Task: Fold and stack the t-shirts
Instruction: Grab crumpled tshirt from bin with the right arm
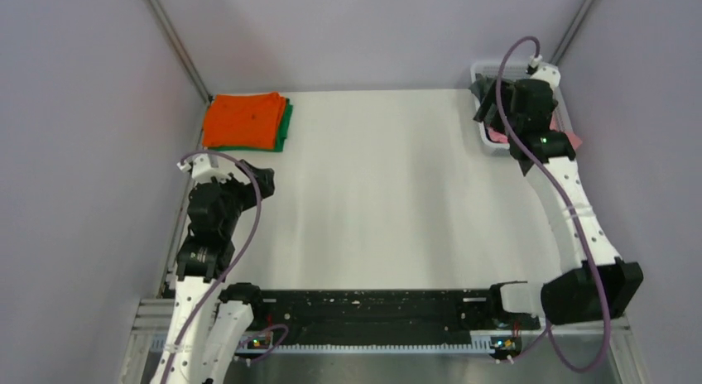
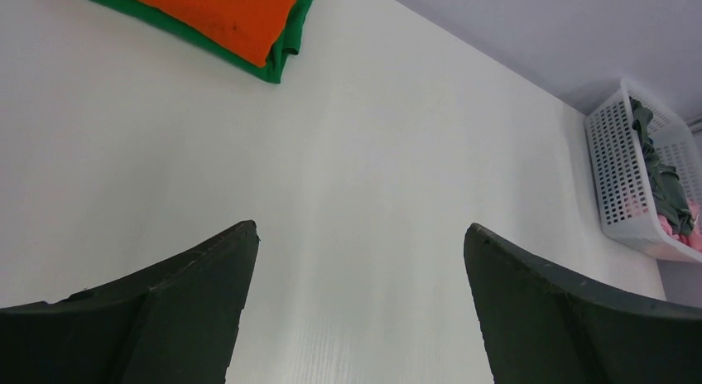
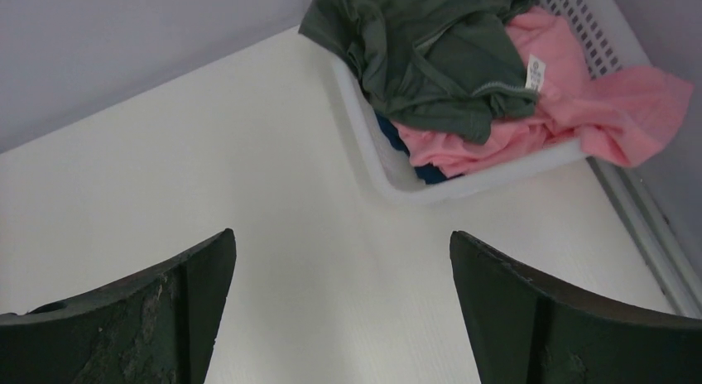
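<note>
A folded orange t-shirt (image 1: 246, 121) lies on a folded green one (image 1: 286, 127) at the table's far left corner; the left wrist view shows the orange (image 2: 215, 12) over the green (image 2: 286, 49). A crumpled dark grey t-shirt (image 3: 414, 53) tops the white basket (image 3: 372, 165), over a pink t-shirt (image 3: 579, 111) that spills across the rim and a navy blue one (image 3: 393, 140). My right gripper (image 3: 341, 235) hangs open and empty above the table just short of the basket (image 1: 495, 149). My left gripper (image 2: 360, 227) is open and empty, on the near side of the folded stack.
The white lattice basket (image 2: 617, 177) stands in the far right corner against the grey wall. A metal rail (image 3: 646, 227) runs along the table's right edge. White tabletop (image 1: 381, 194) lies between the two arms.
</note>
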`<state>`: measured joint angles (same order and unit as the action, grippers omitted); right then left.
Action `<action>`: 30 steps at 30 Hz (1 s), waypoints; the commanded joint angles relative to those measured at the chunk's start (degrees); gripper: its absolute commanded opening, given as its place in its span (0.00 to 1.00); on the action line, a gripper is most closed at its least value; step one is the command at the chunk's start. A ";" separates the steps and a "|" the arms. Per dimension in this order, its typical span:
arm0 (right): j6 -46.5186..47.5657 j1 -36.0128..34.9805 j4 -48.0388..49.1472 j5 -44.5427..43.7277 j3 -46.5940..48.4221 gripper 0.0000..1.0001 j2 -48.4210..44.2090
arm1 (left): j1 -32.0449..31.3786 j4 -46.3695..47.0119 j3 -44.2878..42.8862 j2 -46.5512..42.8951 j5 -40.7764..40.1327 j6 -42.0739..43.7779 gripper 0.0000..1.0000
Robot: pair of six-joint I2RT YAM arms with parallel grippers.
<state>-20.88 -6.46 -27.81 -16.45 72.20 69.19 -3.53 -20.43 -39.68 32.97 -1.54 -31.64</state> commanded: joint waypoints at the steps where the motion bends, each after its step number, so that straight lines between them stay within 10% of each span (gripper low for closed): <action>1: 5.54 2.24 -2.07 -6.00 12.82 0.99 12.42 | 0.07 3.62 0.45 1.85 1.23 1.11 0.99; 14: 4.76 13.13 -4.83 5.33 43.86 0.94 47.44 | 0.10 3.01 -1.53 8.62 1.26 1.84 0.99; 25: -2.96 13.25 -3.82 5.47 55.50 0.69 66.32 | 0.10 3.83 -2.09 12.79 2.83 1.84 0.99; 30: -3.89 13.23 -0.27 8.90 55.78 0.43 68.15 | 0.10 3.13 -2.53 14.23 2.94 1.84 0.99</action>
<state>-22.63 6.92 -32.29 -10.33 124.64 137.45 -3.53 -19.51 -39.75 46.81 0.54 -30.28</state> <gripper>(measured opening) 0.512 0.987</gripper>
